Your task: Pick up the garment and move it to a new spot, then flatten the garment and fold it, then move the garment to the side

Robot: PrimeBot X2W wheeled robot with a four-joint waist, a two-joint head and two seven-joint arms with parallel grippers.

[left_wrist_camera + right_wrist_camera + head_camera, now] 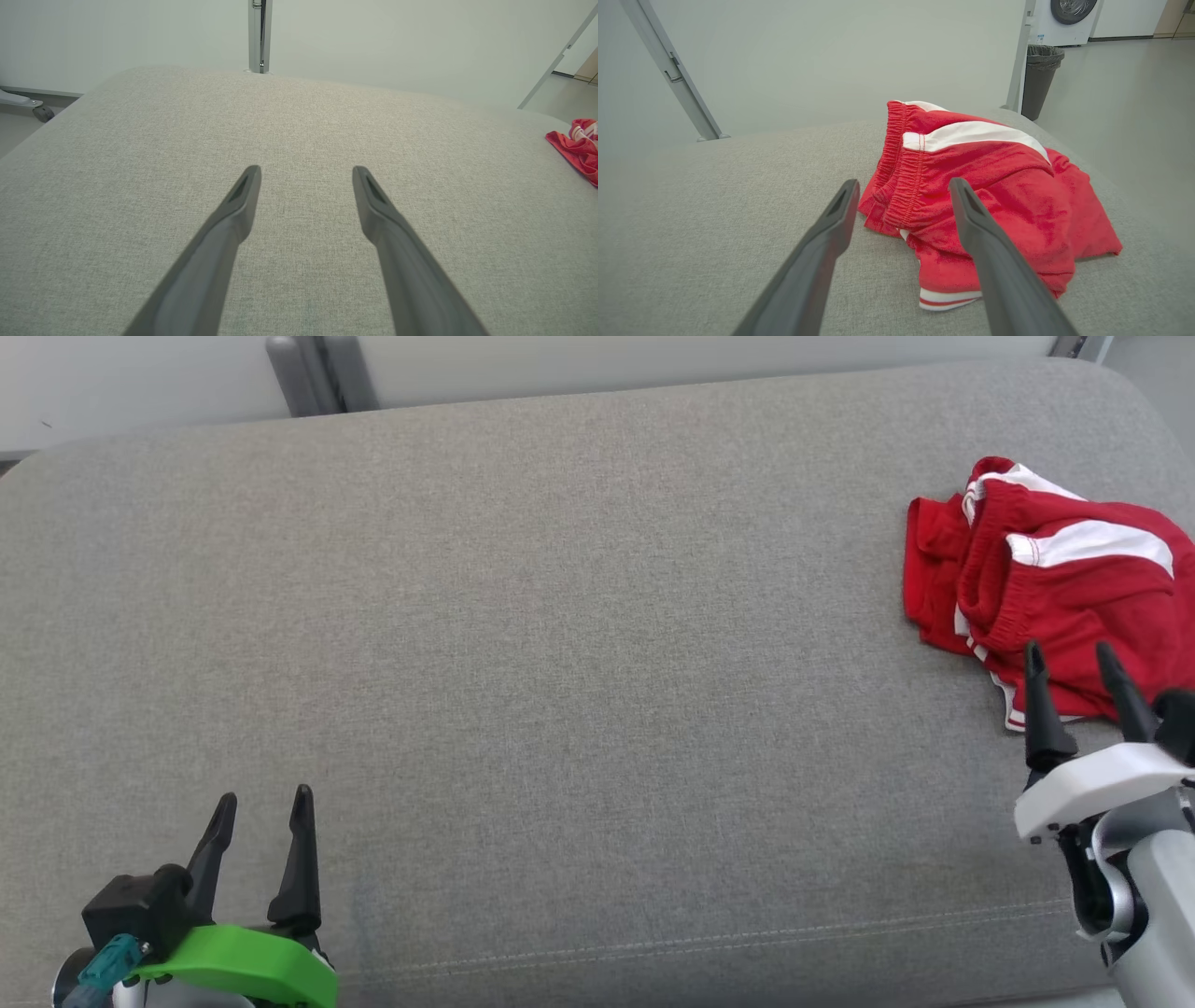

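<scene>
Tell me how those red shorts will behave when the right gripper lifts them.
The red shorts lie crumpled in soft folds, so they will likely hang floppy and unfold. Thin cloth: probably light. The gathered waistband looks thickest, likely the surest pinch for the right gripper.

left gripper [264, 794]: two long dark tapered fingers [297, 868], spread wide, nothing between; low at the lower left of the head view, tips pointing up.
left wrist: bright green plastic collar [245, 963] under the fingers, black housing [131, 907] and teal connector [105, 963] at its outer side.
left gripper [306, 169], wrist view: both fingers rising in a V, hollow inner pads facing each other, gap empty.
right gripper [1069, 649]: two dark pointed fingers [1042, 719], parted wide, gripping nothing; at the right edge, higher than the left.
right wrist: white plastic collar [1092, 782], silver-grey forearm [1156, 905] below it.
right gripper [903, 182], wrist view: fingers splayed apart, tips level.
</scene>
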